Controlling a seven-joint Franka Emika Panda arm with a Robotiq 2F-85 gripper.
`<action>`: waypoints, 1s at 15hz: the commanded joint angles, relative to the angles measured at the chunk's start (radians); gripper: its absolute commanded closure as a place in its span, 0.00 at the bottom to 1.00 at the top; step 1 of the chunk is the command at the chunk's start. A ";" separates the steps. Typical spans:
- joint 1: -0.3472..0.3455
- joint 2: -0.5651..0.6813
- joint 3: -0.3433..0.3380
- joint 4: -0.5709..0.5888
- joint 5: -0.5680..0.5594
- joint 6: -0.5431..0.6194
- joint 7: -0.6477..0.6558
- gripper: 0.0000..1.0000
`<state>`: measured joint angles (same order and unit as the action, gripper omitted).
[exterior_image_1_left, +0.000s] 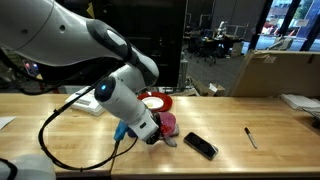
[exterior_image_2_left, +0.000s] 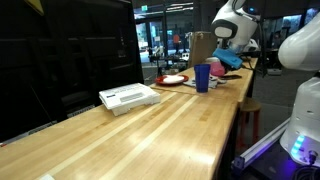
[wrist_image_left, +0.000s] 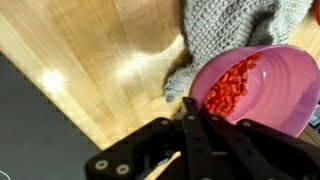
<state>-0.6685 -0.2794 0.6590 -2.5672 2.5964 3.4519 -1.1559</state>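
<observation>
Pink bowl (wrist_image_left: 282, 112), smooth and round, sits pinched at its rim by the claw (wrist_image_left: 196, 108) beside knitted cloth (wrist_image_left: 230, 35).

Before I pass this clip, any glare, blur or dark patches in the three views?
Wrist view: a bright glare patch on the wooden table, the gripper dark and soft against the clearer pink bowl. In an exterior view the near robot arm looms large and slightly soft; in an exterior view the blue cup is small and dim.

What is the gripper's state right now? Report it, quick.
The gripper: closed, fingers pinched on the rim of the pink plastic bowl holding red pieces; it appears to grip it.
</observation>
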 joint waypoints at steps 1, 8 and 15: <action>-0.007 -0.017 -0.001 0.004 0.001 0.009 0.001 0.99; -0.096 -0.068 0.029 -0.016 -0.038 0.003 -0.012 0.99; -0.095 -0.124 0.036 -0.014 -0.054 0.002 -0.041 0.99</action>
<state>-0.7633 -0.3420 0.6821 -2.5710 2.5394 3.4524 -1.1715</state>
